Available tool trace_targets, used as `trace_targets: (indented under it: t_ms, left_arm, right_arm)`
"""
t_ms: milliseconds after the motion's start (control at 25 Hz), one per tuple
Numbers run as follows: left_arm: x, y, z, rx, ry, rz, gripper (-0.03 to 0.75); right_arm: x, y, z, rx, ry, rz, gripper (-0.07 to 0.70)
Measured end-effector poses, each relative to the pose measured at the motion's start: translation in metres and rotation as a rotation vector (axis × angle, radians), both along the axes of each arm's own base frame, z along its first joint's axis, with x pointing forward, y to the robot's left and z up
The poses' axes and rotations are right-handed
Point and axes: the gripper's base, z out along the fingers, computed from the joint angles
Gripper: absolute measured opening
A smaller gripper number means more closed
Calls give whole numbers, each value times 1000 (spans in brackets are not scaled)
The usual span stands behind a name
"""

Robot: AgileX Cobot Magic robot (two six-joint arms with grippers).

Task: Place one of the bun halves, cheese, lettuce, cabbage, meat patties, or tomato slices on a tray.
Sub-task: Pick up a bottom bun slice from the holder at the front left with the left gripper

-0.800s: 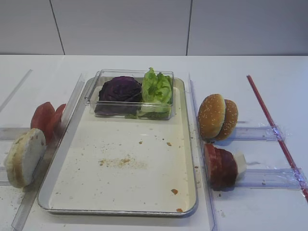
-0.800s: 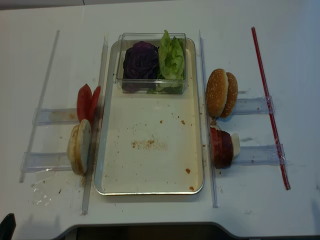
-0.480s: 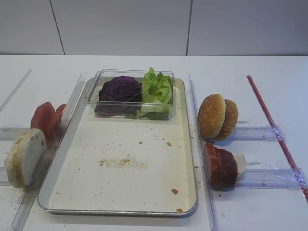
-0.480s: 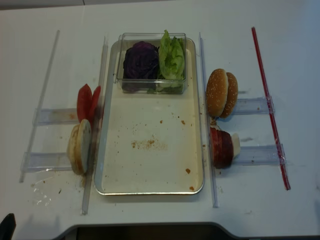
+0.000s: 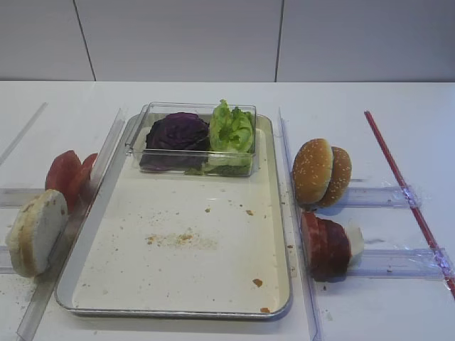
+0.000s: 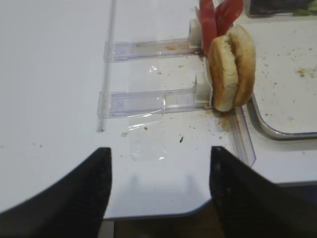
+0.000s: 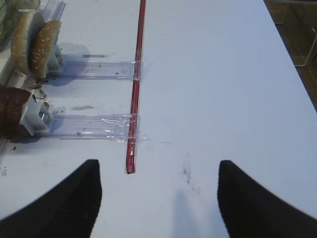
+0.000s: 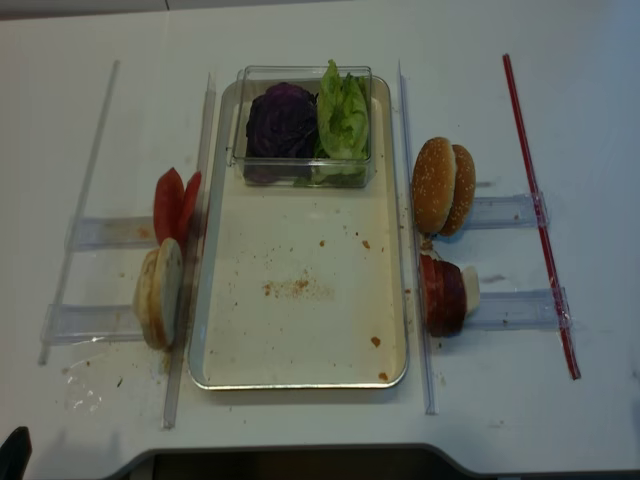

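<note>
The metal tray (image 5: 279, 213) lies mid-table with only crumbs on its cream floor. The bun halves (image 5: 34, 231) (image 6: 232, 67) stand on edge left of it, tomato slices (image 5: 67, 176) behind them. Purple cabbage (image 5: 178, 133) and green lettuce (image 5: 231, 131) sit at the tray's far end. Meat patties (image 5: 325, 245) (image 7: 12, 111) stand right of the tray. Cheese is out of view. My left gripper (image 6: 159, 153) hangs open and empty over the table's front edge, short of the bun halves. My right gripper (image 7: 158, 166) is open and empty above bare table.
A clear plastic box (image 5: 146, 135) holds the cabbage and lettuce. Sesame bun tops (image 5: 321, 172) stand behind the patties. Clear plastic rails (image 6: 148, 99) hold the food rows, and a red strip (image 7: 136, 89) runs along the right. The table edge (image 6: 163, 214) is close below the left gripper.
</note>
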Motion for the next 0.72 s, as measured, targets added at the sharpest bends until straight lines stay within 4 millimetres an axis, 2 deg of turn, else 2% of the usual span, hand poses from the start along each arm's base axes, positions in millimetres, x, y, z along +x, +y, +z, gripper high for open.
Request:
trace_targets:
  t_ms: [440, 560, 720]
  left_arm:
    - [0, 0, 1, 0, -2, 0, 412]
    - [-4, 0, 9, -2, 16, 3, 412]
    - [5, 0, 29, -4, 107, 10, 412]
  right_arm:
    - [0, 0, 0, 0, 0, 0, 510]
    - [0, 0, 0, 0, 0, 0, 510]
    - [0, 0, 0, 0, 0, 0, 510]
